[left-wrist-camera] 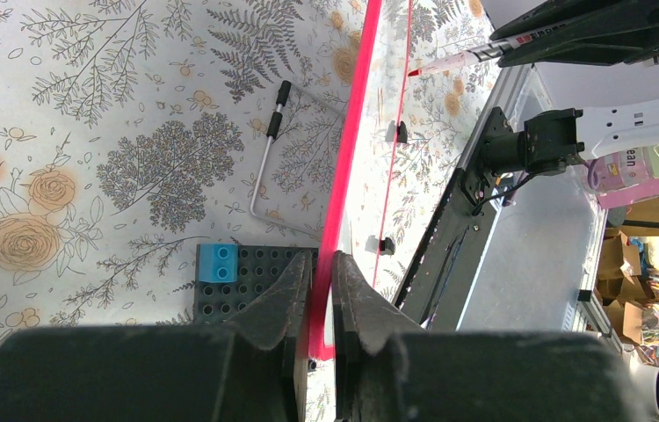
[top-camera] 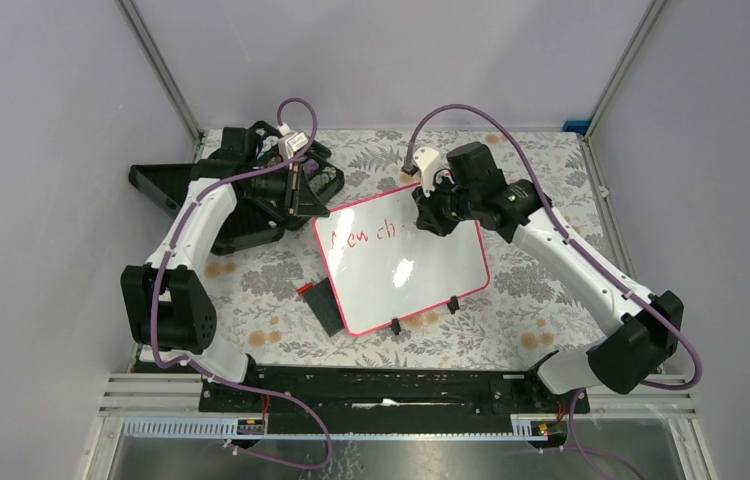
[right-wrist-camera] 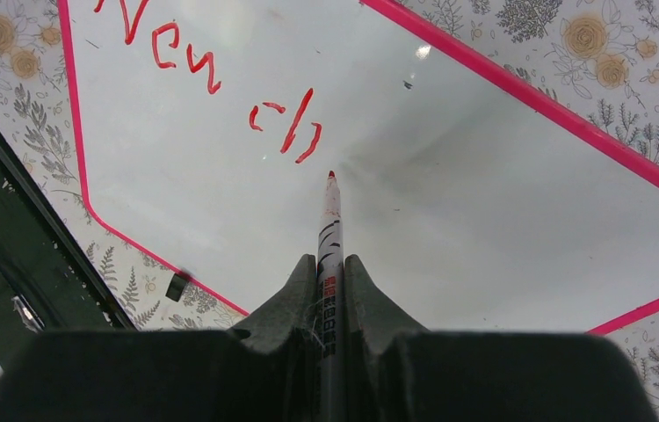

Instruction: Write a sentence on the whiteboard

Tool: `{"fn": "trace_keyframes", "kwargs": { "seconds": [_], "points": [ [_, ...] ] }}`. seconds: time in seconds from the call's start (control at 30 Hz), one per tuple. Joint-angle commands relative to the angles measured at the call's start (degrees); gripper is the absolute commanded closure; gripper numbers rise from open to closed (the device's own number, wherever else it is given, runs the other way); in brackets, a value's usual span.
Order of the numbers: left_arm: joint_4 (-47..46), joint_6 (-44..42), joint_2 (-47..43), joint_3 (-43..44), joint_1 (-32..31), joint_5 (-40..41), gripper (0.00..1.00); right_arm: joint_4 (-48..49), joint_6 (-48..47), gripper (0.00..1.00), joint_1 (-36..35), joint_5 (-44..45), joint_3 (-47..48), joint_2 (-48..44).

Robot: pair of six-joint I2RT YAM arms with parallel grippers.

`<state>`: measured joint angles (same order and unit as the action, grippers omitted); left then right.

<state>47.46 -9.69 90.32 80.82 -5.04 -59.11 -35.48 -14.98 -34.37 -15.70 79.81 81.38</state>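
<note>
The whiteboard (top-camera: 411, 275) lies near the middle of the floral-patterned table (top-camera: 251, 290), turned slightly off square. It is a glossy white rectangle with rounded corners and a thin pink-red frame, and a bright glare patch sits near its centre. Two small black clip feet (top-camera: 395, 325) sit on its long edge toward 6 o'clock in the top view.

The sentence (top-camera: 366, 235) so far reads "New ch" in red handwriting. It sits in the board's 11 o'clock corner, and the rest of the surface is unmarked.

The left gripper (left-wrist-camera: 322, 259) is at the board's 10 o'clock corner. Its fingers are pressed together on the pink-red frame and pinch the board's edge, which the left wrist camera sees almost edge-on.

The right gripper (right-wrist-camera: 328, 261) is over the board's 1 o'clock side, its fingers closed tightly around a marker (right-wrist-camera: 329, 224). The marker has a white barrel with dark printing and a red tip. In the right wrist view the tip is just beside the "h", at about 5 o'clock from it. Whether it touches the surface cannot be told.

A small dark grey plate (top-camera: 321, 303) lies against the board's edge at 8 o'clock, and the left wrist view shows a blue block (left-wrist-camera: 219, 262) on it. That view also shows a bent metal rod with black grips (left-wrist-camera: 269, 158) lying on the table beside the board's edge.
</note>
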Motion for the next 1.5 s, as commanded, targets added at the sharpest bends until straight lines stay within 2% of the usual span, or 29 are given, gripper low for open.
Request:
{"fn": "trace_keyframes", "kwargs": {
  "seconds": [0.0,0.63,1.47],
  "points": [
    [0.1,-0.85,-0.49,-0.34,-1.51,1.84,1.0,1.07,0.22,1.0,0.06,-0.25,2.37,0.8],
    [0.13,-0.94,0.12,-0.13,-1.55,1.75,1.0,1.17,0.92,1.0,-0.08,-2.2,5.4,4.78],
    [0.13,-0.94,0.65,-0.05,-1.73,2.13,1.0,1.08,-0.3,1.0,-0.31,-2.51,-0.14,1.84]
  ]
}}
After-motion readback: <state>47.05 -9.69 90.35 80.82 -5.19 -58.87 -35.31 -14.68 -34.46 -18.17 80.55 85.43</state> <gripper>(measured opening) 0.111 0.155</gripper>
